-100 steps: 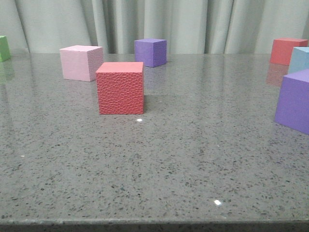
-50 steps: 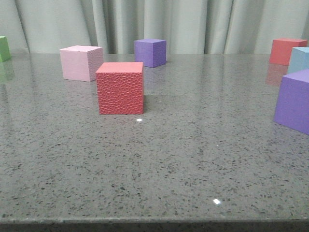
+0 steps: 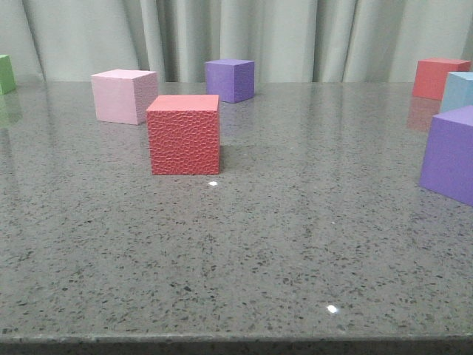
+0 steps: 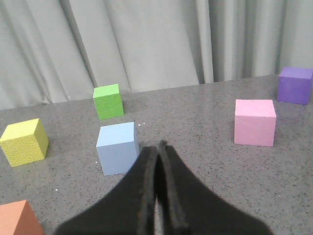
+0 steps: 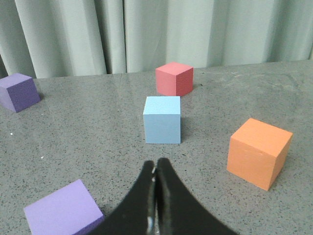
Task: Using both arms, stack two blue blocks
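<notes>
L jaws (image 4: 157, 147) closed, empty | R jaws (image 5: 155, 164) closed, empty | blue blocks (image 4: 117, 148) (image 5: 162, 119) unobstructed

Even, soft overhead light, polished speckled surface (image 3: 295, 244) with two small white glints at 6 o'clock of the textured red cube (image 3: 184, 134), faint cube reflections in the sheen, short soft shadows, focus fairly sharp, dark left pincer (image 4: 157, 147) slightly blurred up close

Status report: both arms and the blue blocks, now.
Left gripper shut, empty. Right gripper shut, empty. One blue block ahead of the left jaws, the other blue block ahead of the right; both on the table, unstacked. Nothing between jaws and blocks.
</notes>
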### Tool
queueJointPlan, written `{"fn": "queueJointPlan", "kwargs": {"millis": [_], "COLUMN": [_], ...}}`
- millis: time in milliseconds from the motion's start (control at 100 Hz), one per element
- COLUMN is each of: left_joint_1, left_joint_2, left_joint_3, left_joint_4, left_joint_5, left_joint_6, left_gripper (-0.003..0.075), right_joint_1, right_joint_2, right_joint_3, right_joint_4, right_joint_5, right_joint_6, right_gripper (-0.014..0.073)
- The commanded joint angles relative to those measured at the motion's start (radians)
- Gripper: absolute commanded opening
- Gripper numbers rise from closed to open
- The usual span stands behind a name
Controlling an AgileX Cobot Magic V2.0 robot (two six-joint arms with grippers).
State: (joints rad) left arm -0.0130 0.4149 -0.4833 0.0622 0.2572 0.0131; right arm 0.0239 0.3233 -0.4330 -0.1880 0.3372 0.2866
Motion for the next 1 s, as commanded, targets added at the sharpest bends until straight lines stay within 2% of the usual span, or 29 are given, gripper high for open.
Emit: {"fn": "queueJointPlan", "kwargs": {"millis": [0,140,210,280,400,450,500,550,750,910,990], "left_joint_1": [0.022,0.099,0.141,0.162,0.165,0.165,0.165,0.165,0.165,0.165,0.165], "left_joint_2": [0.033,0.104,0.149,0.184,0.214,0.218,0.219,0.219,0.219,0.219,0.219], "left_joint_3": [-0.051,-0.1,-0.135,-0.162,-0.196,-0.204,-0.208,-0.208,-0.206,-0.206,-0.206], "left_joint_4": [0.002,0.002,-0.003,-0.004,-0.007,-0.007,-0.007,-0.007,-0.007,-0.007,-0.007], "left_joint_5": [-0.093,-0.075,-0.034,-0.021,-0.021,-0.025,-0.029,-0.033,-0.049,-0.049,-0.049], "left_joint_6": [-0.05,-0.066,-0.068,-0.068,-0.068,-0.068,-0.068,-0.068,-0.068,-0.068,-0.068], "left_gripper": [-0.0019,-0.0018,0.0004,0.0094,0.0344,0.0418,0.0459,0.0466,0.0461,0.0461,0.0461], "right_joint_1": [-0.008,-0.008,-0.008,-0.008,-0.008,-0.008,-0.008,-0.008,-0.008,-0.008,-0.008], "right_joint_2": [0.057,0.157,0.21,0.255,0.311,0.326,0.338,0.348,0.353,0.45,0.534], "right_joint_3": [-0.074,-0.151,-0.189,-0.218,-0.25,-0.264,-0.275,-0.278,-0.278,-0.407,-0.492], "right_joint_4": [-0.017,-0.04,-0.04,-0.04,-0.04,-0.04,-0.04,-0.04,-0.04,-0.023,-0.007], "right_joint_5": [-0.035,0.032,0.062,0.074,0.072,0.075,0.075,0.068,0.002,0.116,0.169], "right_joint_6": [-0.001,-0.001,-0.001,-0.001,-0.001,-0.001,-0.001,-0.001,-0.001,0.0,0.0], "right_gripper": [-0.0058,-0.005,-0.0008,0.0091,0.0303,0.0384,0.0434,0.0458,0.0456,0.0464,0.0523]}}
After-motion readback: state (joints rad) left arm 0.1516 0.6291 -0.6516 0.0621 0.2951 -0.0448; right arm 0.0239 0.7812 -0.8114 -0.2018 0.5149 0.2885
